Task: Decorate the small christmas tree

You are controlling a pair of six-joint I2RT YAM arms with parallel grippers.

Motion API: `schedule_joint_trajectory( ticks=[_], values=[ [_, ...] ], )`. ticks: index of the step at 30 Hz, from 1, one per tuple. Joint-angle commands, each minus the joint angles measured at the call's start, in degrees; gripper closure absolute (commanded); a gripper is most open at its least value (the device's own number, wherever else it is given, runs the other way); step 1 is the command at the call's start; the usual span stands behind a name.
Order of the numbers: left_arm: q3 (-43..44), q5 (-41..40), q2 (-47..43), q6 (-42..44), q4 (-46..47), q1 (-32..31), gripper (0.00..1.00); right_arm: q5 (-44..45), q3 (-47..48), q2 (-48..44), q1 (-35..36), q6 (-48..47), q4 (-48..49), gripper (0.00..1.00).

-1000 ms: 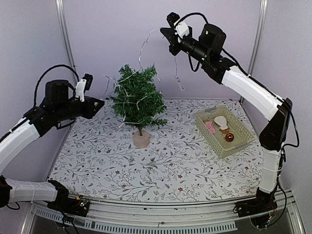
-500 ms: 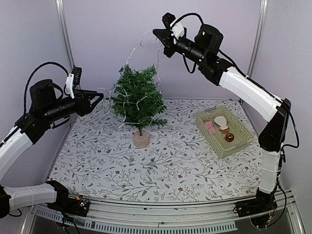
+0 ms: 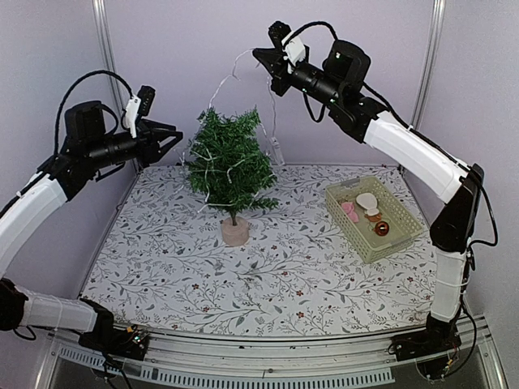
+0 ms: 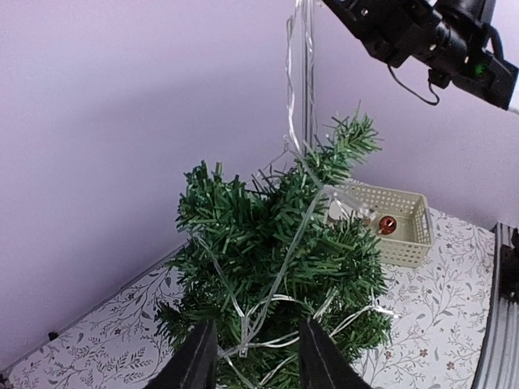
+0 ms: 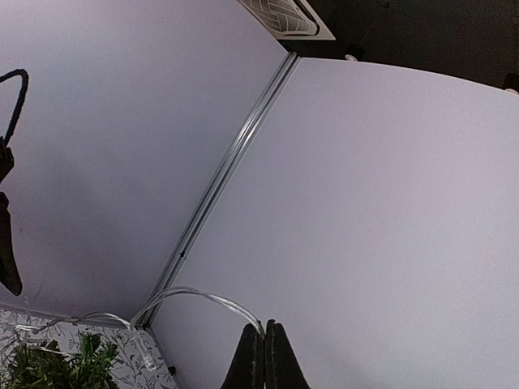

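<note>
The small christmas tree (image 3: 230, 166) stands upright on the leaf-patterned surface (image 3: 284, 275), just off its centre toward 10 o'clock, with its pale round base (image 3: 235, 232) resting flat. A clear light string (image 3: 235, 71) lies looped through the green branches. One length rises from the treetop in an arc, and another hangs loose at the tree's 1 o'clock side.

The right hand (image 3: 261, 58) is held high above the surface, up at 1 o'clock from the treetop. In the right wrist view its fingers (image 5: 255, 356) are pressed together on the clear light string (image 5: 195, 295), which curves out from their tips and drops toward the tree.

The left hand (image 3: 173, 139) sits in the air at the tree's 9 o'clock, level with the upper branches and pointing at them. In the left wrist view its two fingers (image 4: 198, 356) stand apart. The tree (image 4: 276, 243) fills the gap between them, and a strand of the string (image 4: 243, 344) crosses that gap without being pinched.

A pale green basket (image 3: 349, 227) sits on the surface at 3 o'clock from the tree, well apart from it. It holds a reddish-brown ball (image 3: 381, 230), a pink piece (image 3: 349, 211) and a pale round piece (image 3: 367, 199).
</note>
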Motion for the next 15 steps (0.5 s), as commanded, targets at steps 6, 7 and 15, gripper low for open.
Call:
schedule_joint_trajectory(
  ticks=[6,7,15],
  values=[
    [6.2,6.7,7.2,12.4,-4.4,0.6,0.67,-0.8,1.9,-0.6,0.9,-0.4,1.2,1.00],
    [6.6,7.4,7.7,13.0,-4.6,0.6,0.68,-0.9,1.9,-0.6,0.9,-0.4,1.2,1.00],
    [8.3,9.0,10.8,12.0,-0.7,0.5,0.70,-1.4,2.1,-0.9,1.1,-0.5,1.6,1.00]
  ],
)
